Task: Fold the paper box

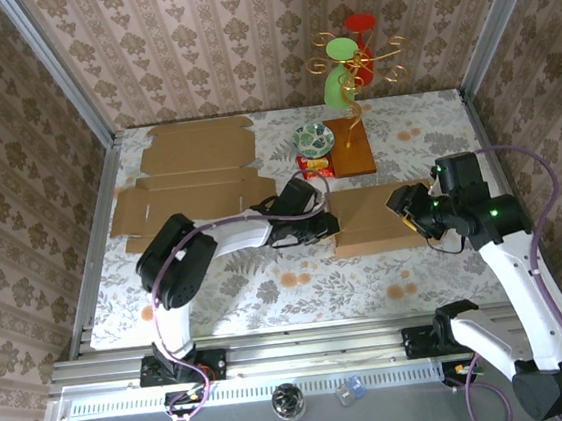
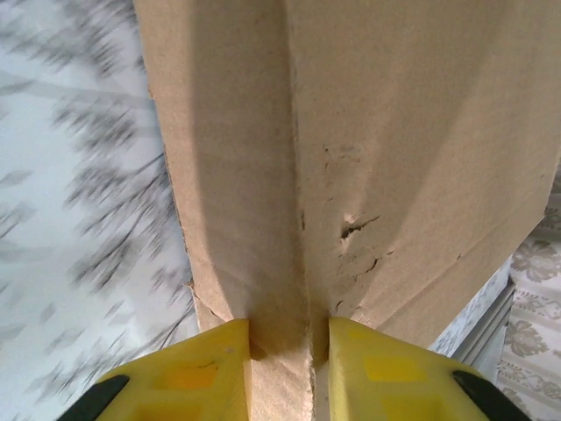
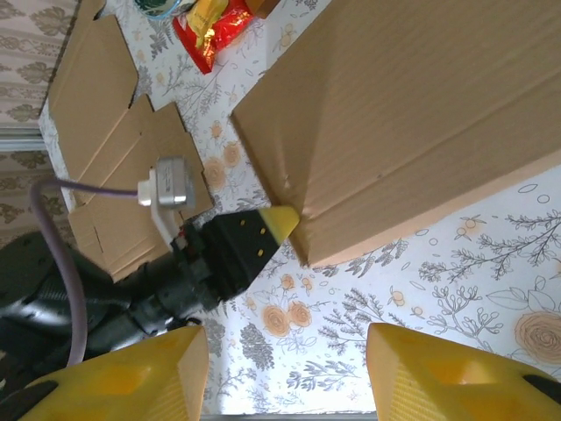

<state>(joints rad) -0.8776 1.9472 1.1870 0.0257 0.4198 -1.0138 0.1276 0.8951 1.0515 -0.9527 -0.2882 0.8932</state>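
Your left claw (image 2: 289,351) is clamped on the paper box (image 1: 378,222), with its yellow fingers (image 2: 215,373) pressing a folded cardboard edge from both sides. The box lies on the tabletop (image 1: 269,284) right of centre, between your two claws, and the left claw is at its left edge. Your right claw (image 3: 282,346) stands open at the box's right end, with patterned tabletop showing between its fingers. Flat cardboard sheets (image 1: 193,185) lie at the far left. Just beyond the box sit a red packet (image 1: 314,165), a bowl (image 1: 313,139) and a wooden stand (image 1: 352,153).
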